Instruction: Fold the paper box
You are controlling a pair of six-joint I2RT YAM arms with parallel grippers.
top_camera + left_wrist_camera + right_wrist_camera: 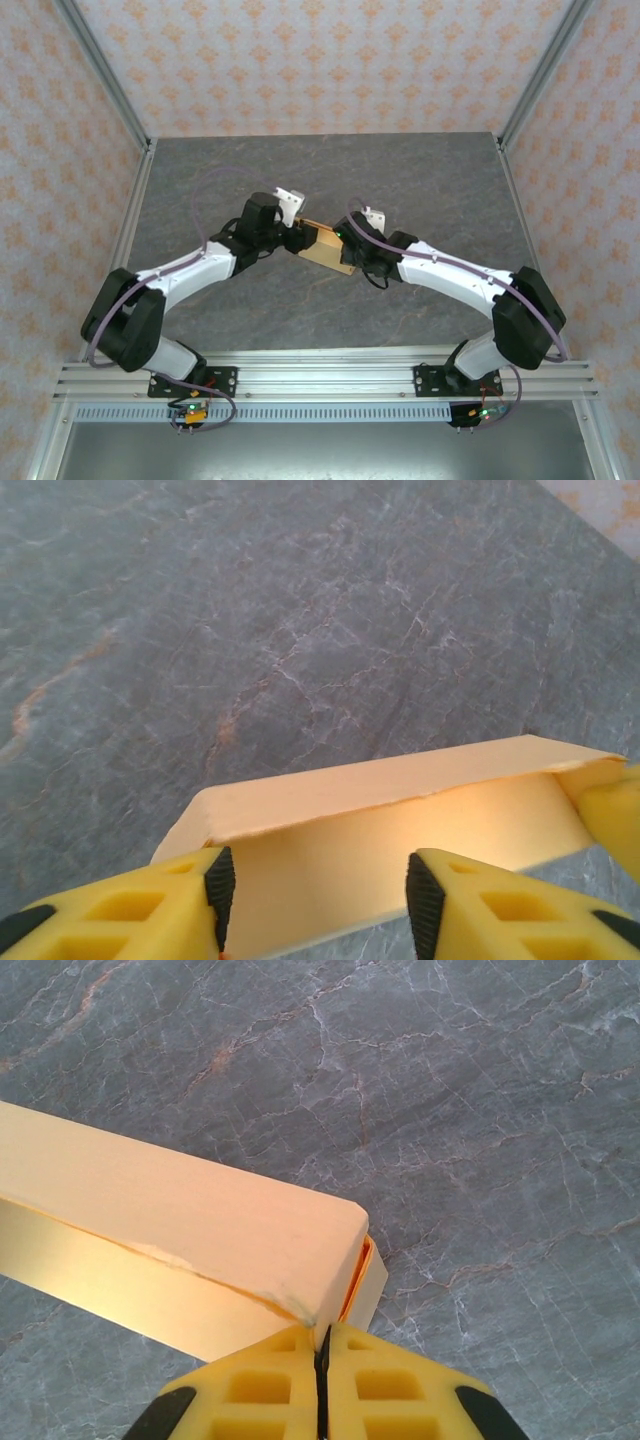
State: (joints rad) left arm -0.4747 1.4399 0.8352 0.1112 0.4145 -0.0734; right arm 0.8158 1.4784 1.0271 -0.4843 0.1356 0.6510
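Mid-fold: right gripper pinched shut on paper box end corner. Left gripper stands apart, straddling its open long side. Next likely: grip there, press it closed.

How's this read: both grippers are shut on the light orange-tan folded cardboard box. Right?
Not quite. The left gripper is open, not shut: the left wrist view shows its yellow fingers standing apart, with a panel of the light orange-tan folded cardboard box in the gap. The right gripper is shut on the box's corner, as you said.
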